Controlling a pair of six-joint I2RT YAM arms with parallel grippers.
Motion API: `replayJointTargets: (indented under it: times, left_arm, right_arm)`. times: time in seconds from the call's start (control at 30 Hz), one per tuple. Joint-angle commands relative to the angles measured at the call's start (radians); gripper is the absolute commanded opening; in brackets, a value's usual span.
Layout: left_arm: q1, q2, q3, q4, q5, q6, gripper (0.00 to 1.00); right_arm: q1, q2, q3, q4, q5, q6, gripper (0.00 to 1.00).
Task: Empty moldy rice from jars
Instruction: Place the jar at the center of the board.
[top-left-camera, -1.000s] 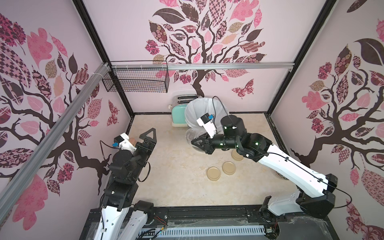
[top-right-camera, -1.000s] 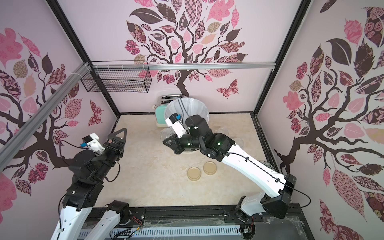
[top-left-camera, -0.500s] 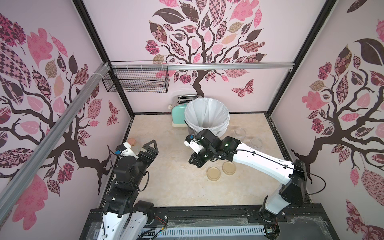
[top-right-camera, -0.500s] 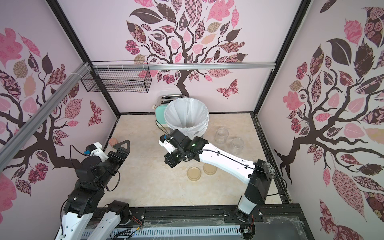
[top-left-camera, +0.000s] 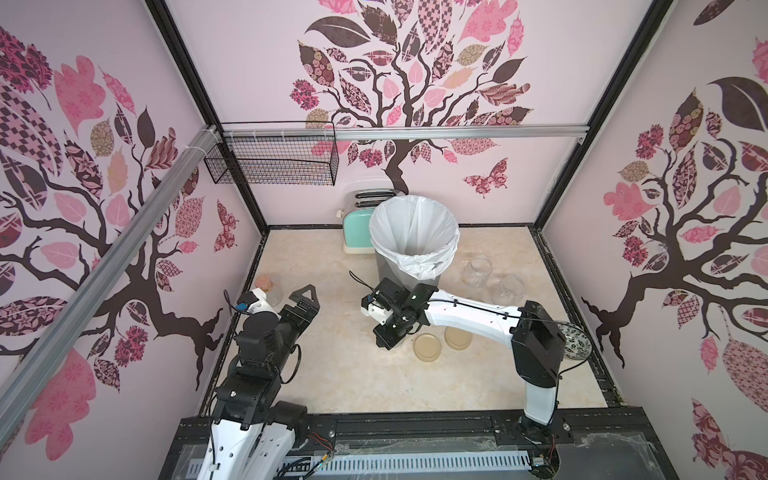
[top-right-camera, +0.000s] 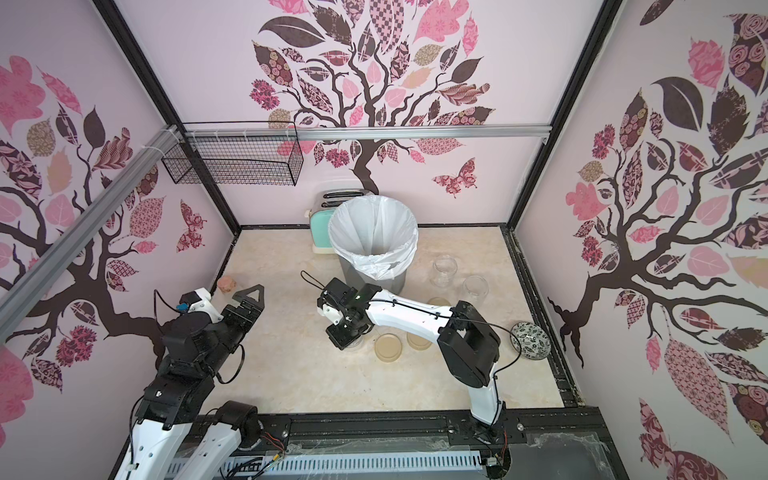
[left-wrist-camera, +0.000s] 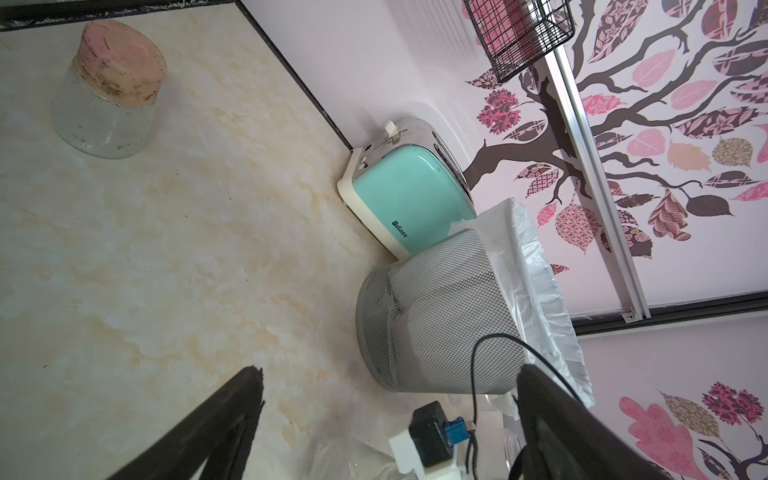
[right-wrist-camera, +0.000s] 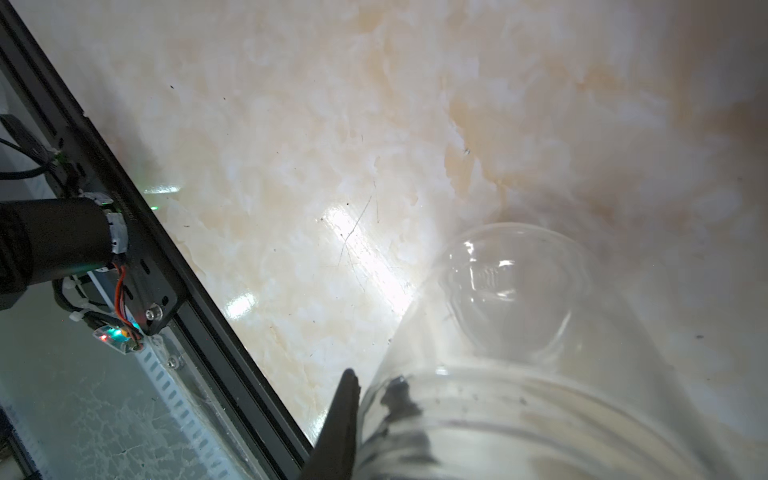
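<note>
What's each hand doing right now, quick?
Left hand: open, holding nothing.
Right hand: closed on a glass jar that looks empty.

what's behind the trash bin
A mint-green toaster stands right behind the trash bin. In both top views the bin's rim covers one end of the toaster, so that end cannot be seen.

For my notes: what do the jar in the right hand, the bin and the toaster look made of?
Jar: clear glass, glossy; the tabletop shows through it with sharp highlights.
Bin: grey perforated metal mesh, likely, lined with a thin white plastic bag.
Toaster: glossy mint sides, chrome-like top; enamelled metal or plastic, can't tell.
</note>
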Motion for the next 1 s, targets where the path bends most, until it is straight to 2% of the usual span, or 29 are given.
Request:
replayJointTargets:
  times: [0.0, 0.37, 0.53, 0.63, 0.8, 0.97]
  left_arm:
    - [0.005, -0.022, -0.022, 0.010, -0.018, 0.019, 0.98]
    - [0.005, -0.046, -0.034, 0.000, -0.036, 0.034, 0.98]
    - [0.004, -0.050, -0.043, 0.002, -0.035, 0.034, 0.98]
    - [0.005, -0.051, -0.046, 0.004, -0.038, 0.039, 0.98]
    - [0.005, -0.054, -0.046, 0.004, -0.043, 0.048, 0.98]
    - [0.005, -0.059, -0.047, 0.001, -0.053, 0.063, 0.98]
  right_arm:
    - [0.004, 0.034, 0.103, -0.038, -0.029, -0.047, 0.00]
    - [0.005, 0.119, 0.188, -0.104, -0.044, -0.071, 0.02]
    - [0.003, 0.117, 0.217, -0.107, -0.030, -0.064, 0.29]
    - [0.004, 0.116, 0.252, -0.120, -0.021, -0.063, 0.39]
    - [0.004, 0.107, 0.325, -0.155, 0.000, -0.064, 0.51]
    - [0.004, 0.059, 0.394, -0.202, 0.042, -0.069, 0.56]
